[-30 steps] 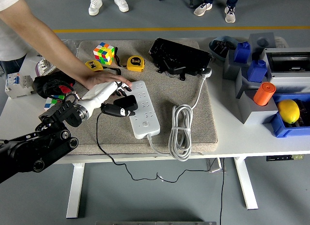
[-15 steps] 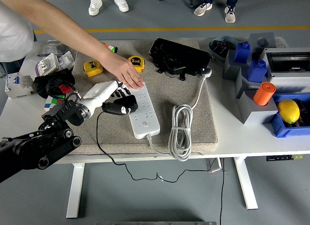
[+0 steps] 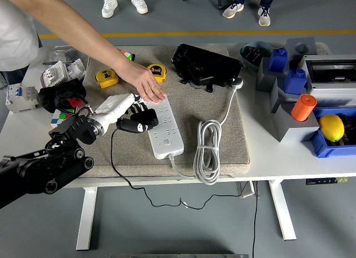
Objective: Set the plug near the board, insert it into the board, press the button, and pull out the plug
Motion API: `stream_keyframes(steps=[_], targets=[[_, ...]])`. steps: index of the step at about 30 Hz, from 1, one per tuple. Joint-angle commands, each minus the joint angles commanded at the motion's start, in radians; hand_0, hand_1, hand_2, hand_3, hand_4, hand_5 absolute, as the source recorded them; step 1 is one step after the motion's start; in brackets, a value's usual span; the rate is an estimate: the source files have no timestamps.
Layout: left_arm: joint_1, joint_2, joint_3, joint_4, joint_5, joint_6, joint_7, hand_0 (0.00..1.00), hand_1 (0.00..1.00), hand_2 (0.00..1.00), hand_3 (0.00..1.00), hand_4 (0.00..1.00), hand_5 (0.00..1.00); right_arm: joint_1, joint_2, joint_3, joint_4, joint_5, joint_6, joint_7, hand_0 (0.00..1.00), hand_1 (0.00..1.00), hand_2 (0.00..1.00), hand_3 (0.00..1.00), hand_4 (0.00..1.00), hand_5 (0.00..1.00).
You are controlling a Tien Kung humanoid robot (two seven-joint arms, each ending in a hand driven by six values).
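**Plug at the board's left edge**

The plug [image 3: 139,122] is sitting in the left hand [image 3: 123,108], whose dark fingers are curling around its black body. Just right of the hand the board [image 3: 162,126] is lying on the mat [image 3: 222,141]. Beyond the hand, a person's hand [image 3: 147,84] is pressing on the board's far end.

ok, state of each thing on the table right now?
Left robot hand: shut on the black plug.
Black plug: held against the power strip's left edge, not visibly seated.
Power strip: flat on the mat, far end under a person's hand.
White cable: coiled beside the strip.
Orange cylinder: upright.
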Motion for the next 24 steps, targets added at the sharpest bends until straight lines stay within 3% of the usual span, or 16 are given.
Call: stream_keyframes(steps=[1,6,7,12,13,24], targets=[[-0.001,0.0,0.003,0.002,0.011,0.005,-0.002,0.346,0.476,0.492,0.539,0.805,0.141,0.0,0.0,0.0,0.0,0.0,0.0,0.0,0.696,0.694,0.664,0.571,0.998,0.486],[-0.002,-0.002,0.011,0.002,0.051,0.03,-0.02,0.346,0.476,0.492,0.539,0.805,0.141,0.0,0.0,-0.001,0.0,0.0,-0.001,0.0,0.696,0.694,0.664,0.571,0.998,0.486],[-0.003,-0.003,0.013,0.002,0.057,0.036,-0.023,0.306,0.396,0.378,0.525,0.791,0.081,0.0,0.0,-0.001,0.0,0.0,-0.001,0.0,0.696,0.694,0.665,0.57,0.998,0.487],[-0.004,-0.003,0.018,0.004,0.071,0.083,-0.053,0.306,0.396,0.378,0.525,0.791,0.081,0.001,0.001,0.002,0.0,0.0,-0.001,0.001,0.696,0.694,0.665,0.57,0.998,0.487],[-0.004,-0.002,0.018,0.005,0.069,0.087,-0.057,0.257,0.343,0.317,0.502,0.808,0.087,0.001,0.001,0.002,0.0,0.0,-0.001,0.001,0.695,0.694,0.664,0.571,0.998,0.486],[-0.002,0.001,0.009,0.006,0.03,0.097,-0.086,0.258,0.326,0.311,0.5,0.814,0.085,0.0,0.001,0.002,0.001,-0.001,0.0,0.001,0.695,0.694,0.664,0.57,0.998,0.486]])
